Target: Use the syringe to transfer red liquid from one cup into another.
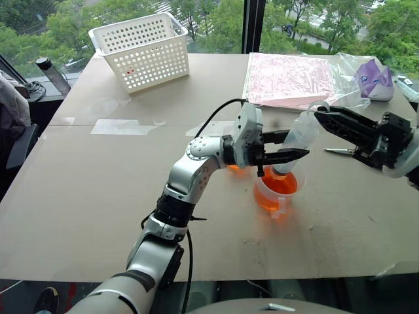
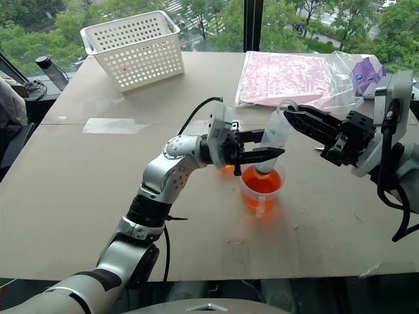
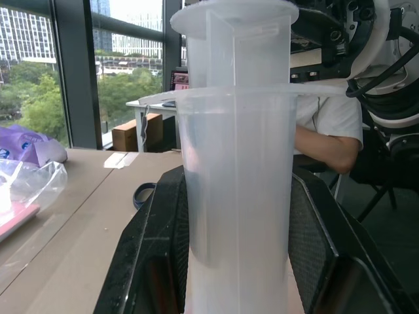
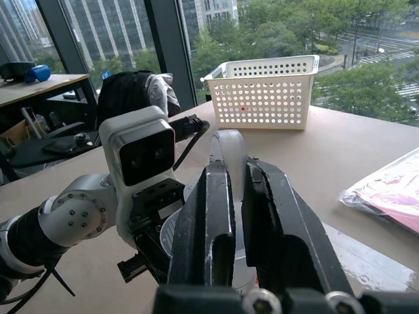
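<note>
Red liquid [image 1: 278, 190] in handled cup [image 1: 275, 196], syringe [image 1: 294, 144] tip inside.

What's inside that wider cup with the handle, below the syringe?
The handled cup holds orange-red liquid. The syringe angles down into it; its tip is visible just below the left gripper, inside the cup at the liquid.

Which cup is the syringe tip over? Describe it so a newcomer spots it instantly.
On the tan table, look near the middle, just right of the left gripper. Below the tilted syringe stands the wide clear cup with orange-red liquid. Its handle and width set it apart from the smaller cup, mostly hidden behind the left gripper.
</note>
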`<state>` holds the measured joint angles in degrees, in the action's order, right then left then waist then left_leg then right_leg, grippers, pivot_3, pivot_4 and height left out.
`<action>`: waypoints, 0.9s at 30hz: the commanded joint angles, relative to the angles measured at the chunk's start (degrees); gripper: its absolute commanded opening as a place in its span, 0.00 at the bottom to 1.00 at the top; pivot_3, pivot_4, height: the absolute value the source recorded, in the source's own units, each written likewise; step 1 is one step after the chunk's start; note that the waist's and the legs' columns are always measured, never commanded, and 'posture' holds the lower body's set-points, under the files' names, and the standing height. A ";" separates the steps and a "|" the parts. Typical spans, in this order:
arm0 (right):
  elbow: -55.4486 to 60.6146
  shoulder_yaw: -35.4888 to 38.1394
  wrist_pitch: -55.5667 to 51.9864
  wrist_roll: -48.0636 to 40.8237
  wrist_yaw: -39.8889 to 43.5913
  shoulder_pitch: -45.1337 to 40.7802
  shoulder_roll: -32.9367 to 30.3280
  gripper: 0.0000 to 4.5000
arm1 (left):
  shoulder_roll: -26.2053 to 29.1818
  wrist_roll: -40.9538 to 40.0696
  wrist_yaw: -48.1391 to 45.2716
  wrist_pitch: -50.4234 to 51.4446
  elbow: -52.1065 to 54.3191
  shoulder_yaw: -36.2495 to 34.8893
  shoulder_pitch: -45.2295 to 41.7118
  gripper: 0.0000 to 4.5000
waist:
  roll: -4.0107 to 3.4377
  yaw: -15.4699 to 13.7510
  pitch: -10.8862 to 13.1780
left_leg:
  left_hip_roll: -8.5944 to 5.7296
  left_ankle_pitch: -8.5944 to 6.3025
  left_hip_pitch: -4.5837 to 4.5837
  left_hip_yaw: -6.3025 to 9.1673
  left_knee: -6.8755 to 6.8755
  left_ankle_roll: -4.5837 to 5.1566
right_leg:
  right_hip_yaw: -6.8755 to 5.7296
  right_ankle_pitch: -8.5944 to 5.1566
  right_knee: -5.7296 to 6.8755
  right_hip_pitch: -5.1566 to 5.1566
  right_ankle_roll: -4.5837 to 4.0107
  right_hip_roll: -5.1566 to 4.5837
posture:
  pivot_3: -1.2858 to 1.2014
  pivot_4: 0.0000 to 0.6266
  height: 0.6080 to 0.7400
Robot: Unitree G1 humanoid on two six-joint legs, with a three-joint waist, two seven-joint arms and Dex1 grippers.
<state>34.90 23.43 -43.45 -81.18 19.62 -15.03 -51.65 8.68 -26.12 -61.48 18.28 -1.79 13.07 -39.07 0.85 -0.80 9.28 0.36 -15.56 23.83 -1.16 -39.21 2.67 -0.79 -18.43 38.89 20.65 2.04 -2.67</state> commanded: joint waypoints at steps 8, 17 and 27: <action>-1.86 5.48 2.84 -0.69 -2.02 -1.86 0.18 0.01 | 0.52 -0.40 -1.60 -0.17 1.21 0.82 1.01 0.31 | 0.00 0.00 0.00 | 0.00 0.00 0.00 0.00 0.00 0.00 | 0.00 0.00 0.00 0.00 0.00 0.00 | 0.52 0.24 1.00; -0.67 5.45 1.51 -0.79 -0.12 0.41 -0.87 0.34 | 0.19 -0.18 -1.32 -0.81 0.58 0.54 0.72 0.31 | 0.00 -0.03 0.00 | 0.00 0.00 0.00 0.00 0.00 0.00 | 0.00 0.00 -0.01 0.00 0.00 0.00 | 0.52 0.24 1.00; -2.22 9.14 1.76 -5.80 -1.63 0.54 -0.59 0.48 | -0.38 -3.17 0.49 2.11 1.43 -3.04 -3.58 0.31 | 0.00 -0.08 0.00 | 0.00 0.00 0.01 0.00 0.01 0.01 | -0.01 0.00 0.00 0.00 0.00 0.00 | 0.52 0.24 1.00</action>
<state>32.51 29.83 -43.32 -85.43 18.76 -13.92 -51.97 8.52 -27.37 -61.32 19.59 -2.86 11.28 -40.58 0.85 -0.88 9.28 0.36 -15.56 23.84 -1.15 -39.21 2.67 -0.81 -18.43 38.88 20.65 2.04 -2.67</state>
